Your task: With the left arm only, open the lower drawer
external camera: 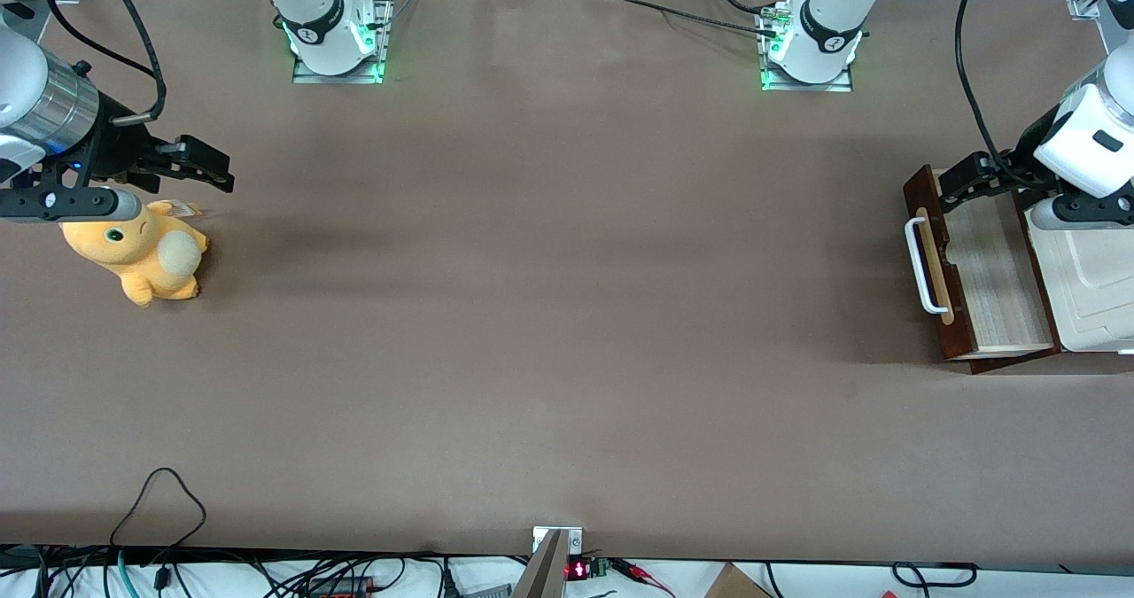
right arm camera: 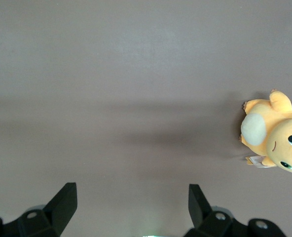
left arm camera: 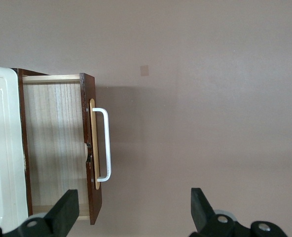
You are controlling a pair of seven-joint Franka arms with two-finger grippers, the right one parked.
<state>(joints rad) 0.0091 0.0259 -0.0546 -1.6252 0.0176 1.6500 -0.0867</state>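
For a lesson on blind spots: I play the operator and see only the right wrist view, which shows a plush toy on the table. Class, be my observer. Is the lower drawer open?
Observer: Yes. The lower drawer is pulled out and its pale wood interior shows.
Operator: Where is the left arm's tool?
Observer: The tool hovers open above the drawer front, at its end farther from the front camera.
Operator: Is it holding the handle?
Observer: No. The white handle lies clear of both fingers, and nothing is between them.
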